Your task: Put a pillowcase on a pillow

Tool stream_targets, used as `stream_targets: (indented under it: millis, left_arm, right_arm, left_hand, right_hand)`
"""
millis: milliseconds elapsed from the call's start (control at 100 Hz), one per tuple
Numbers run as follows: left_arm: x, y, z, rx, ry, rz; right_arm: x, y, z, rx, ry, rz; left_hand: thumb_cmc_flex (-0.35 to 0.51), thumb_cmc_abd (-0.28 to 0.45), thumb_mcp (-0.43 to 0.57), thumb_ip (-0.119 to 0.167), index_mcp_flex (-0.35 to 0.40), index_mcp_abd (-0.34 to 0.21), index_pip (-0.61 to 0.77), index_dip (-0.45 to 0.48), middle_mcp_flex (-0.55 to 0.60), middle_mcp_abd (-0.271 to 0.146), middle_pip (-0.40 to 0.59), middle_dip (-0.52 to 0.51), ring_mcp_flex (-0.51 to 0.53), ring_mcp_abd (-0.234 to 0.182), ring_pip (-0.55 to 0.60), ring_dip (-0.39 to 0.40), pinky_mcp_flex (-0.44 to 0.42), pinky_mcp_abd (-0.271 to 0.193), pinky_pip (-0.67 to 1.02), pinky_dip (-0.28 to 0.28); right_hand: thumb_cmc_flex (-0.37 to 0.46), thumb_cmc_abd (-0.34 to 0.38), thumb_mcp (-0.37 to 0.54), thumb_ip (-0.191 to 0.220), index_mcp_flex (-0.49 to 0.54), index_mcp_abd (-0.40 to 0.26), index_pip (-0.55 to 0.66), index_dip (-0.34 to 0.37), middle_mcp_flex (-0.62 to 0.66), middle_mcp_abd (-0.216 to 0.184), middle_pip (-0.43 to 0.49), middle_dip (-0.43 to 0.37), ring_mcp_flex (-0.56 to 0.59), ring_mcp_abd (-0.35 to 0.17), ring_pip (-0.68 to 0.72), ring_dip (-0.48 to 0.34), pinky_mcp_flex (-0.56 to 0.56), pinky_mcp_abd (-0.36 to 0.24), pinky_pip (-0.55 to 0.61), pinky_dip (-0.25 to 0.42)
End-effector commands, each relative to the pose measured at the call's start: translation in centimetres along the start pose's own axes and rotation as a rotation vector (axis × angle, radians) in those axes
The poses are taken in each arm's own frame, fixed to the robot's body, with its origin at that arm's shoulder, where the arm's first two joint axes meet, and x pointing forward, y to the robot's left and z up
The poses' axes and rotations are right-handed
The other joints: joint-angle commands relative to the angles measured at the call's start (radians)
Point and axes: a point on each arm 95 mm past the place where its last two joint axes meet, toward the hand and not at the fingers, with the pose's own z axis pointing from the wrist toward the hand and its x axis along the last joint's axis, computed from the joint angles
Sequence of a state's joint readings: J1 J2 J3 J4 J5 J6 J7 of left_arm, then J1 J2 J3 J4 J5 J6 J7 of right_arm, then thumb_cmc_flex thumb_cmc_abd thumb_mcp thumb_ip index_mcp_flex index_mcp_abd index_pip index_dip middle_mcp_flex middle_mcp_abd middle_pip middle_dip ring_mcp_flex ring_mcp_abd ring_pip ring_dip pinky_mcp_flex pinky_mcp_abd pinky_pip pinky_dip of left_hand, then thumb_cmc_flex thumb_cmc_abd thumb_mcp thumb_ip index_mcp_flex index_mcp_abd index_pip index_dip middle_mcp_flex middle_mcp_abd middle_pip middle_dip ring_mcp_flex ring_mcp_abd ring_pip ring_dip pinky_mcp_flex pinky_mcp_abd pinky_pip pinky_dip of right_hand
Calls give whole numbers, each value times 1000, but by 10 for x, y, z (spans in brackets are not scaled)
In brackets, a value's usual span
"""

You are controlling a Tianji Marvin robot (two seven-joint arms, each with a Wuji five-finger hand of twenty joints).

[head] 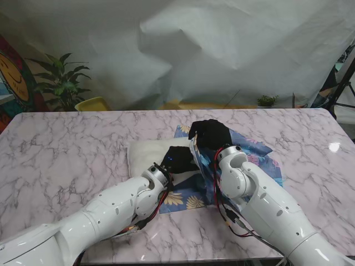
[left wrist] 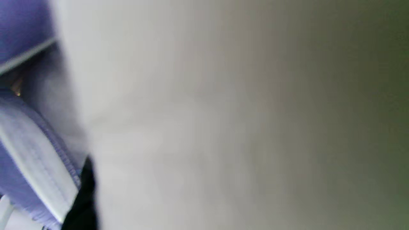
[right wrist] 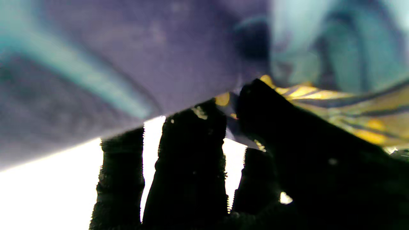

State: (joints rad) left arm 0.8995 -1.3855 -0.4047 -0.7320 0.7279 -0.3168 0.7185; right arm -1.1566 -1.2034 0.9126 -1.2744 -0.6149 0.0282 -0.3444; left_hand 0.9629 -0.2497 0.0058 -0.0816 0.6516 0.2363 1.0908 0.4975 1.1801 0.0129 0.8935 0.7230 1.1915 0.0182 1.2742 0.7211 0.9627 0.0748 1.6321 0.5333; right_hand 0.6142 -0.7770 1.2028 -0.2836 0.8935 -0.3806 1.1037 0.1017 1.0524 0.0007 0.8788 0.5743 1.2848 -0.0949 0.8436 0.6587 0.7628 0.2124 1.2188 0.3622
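Feeding pillow (head: 148,151) into pillowcase (head: 252,148): right hand (head: 209,133) pinches the cloth at twelve o'clock, left hand (head: 180,159) grip unclear; most remains outside.

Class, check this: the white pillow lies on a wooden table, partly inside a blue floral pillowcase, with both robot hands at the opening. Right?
Not quite. The table is marble-patterned, not wooden, as the stand view shows. The pillow, the blue floral pillowcase, the left robot hand and the right robot hand are as stated.

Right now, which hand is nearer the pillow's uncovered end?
Left. The left hand is at the pillowcase opening; the right hand grips the pillowcase, farther right.
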Motion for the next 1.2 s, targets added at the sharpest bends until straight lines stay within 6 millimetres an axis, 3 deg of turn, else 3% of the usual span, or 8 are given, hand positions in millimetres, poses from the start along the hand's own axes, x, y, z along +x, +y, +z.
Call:
stream_targets:
  millis: [0, 150, 330, 400, 520, 620, 970, 1190]
  left_arm:
    - [7, -2, 0, -63, 30, -10]
    - [-1, -15, -16, -305, -7, 24]
    - [-9, -29, -29, -493, -27, 77]
    - [-12, -32, -31, -502, -38, 82]
    - [-16, -35, -33, -471, -67, 98]
    - [-20, -41, -37, -426, -93, 120]
    - [-47, -87, -80, -496, -166, 134]
    - [-65, -81, -92, -578, -175, 127]
  right_arm:
    - [-7, -3, 3, 15, -25, 14]
    - [-22, -7, 1, 31, -71, 18]
    - [-32, -7, -5, 31, -97, 18]
    - [-34, -6, -7, 26, -104, 18]
    - [-36, -4, -10, 21, -112, 12]
    - [-37, -3, -13, 16, -120, 9]
    - [-43, -2, -16, 11, -148, 13]
    - [-40, -4, -15, 7, -140, 24]
  left_hand:
    - [21, 155, -11, 46, -88, -31, -52, 18, -62, -56, 11, 19, -71, -57, -51, 92, -123, -25, -32, 54]
    - [-168, 203, -22, 60, -344, 0, -397, 40, -513, 64, -282, -88, -560, 80, -479, 85, -607, -14, -387, 124]
    - [-300, 225, -32, 59, -512, 131, -926, -142, -1027, 251, -751, -412, -1118, 253, -1067, -300, -1012, 55, -1045, -37]
    - [-317, 231, -33, 59, -515, 175, -1082, -191, -1083, 282, -884, -455, -1177, 264, -1228, -403, -1030, 68, -1290, -140]
    - [-340, 231, -34, 56, -510, 216, -1126, -369, -1108, 317, -927, -653, -1194, 286, -1290, -567, -1036, 75, -1534, -132]
    - [-363, 234, -36, 53, -510, 202, -1140, -490, -1115, 333, -934, -712, -1203, 294, -1304, -665, -1022, 84, -1606, -209]
    - [-424, 213, -44, 38, -515, 107, -1146, -516, -1116, 344, -933, -713, -1207, 297, -1308, -708, -1021, 106, -1655, -407]
    - [-410, 158, -43, 36, -516, 92, -1146, -516, -1116, 360, -934, -713, -1210, 325, -1309, -709, -1027, 139, -1666, -452]
  right_hand:
    - [25, 27, 11, -8, 36, 27, 58, 37, 8, 6, 27, 13, 34, -18, 26, 17, 12, -14, 10, -16]
    - [30, 22, 13, -6, 36, 33, 61, 47, 8, 10, 27, 12, 36, -14, 27, 21, 12, -9, 10, -20]
    - [30, 20, 14, -6, 39, 35, 59, 49, 11, 10, 28, 10, 35, -13, 28, 23, 12, -9, 11, -23]
    - [32, 18, 15, -6, 41, 36, 58, 50, 11, 12, 27, 10, 35, -11, 27, 24, 11, -8, 11, -25]
    - [30, 18, 15, -7, 41, 34, 57, 51, 11, 9, 27, 9, 35, -13, 28, 25, 10, -6, 11, -27]
    - [29, 20, 16, -7, 42, 33, 57, 53, 11, 10, 28, 10, 35, -13, 27, 25, 7, -8, 10, -29]
    - [33, 20, 16, -7, 41, 36, 57, 56, 10, 12, 28, 10, 34, -6, 22, 26, 1, 0, 6, -35]
    - [34, 20, 15, -7, 43, 38, 56, 57, 9, 13, 28, 10, 34, -3, 20, 27, -3, 4, 5, -36]
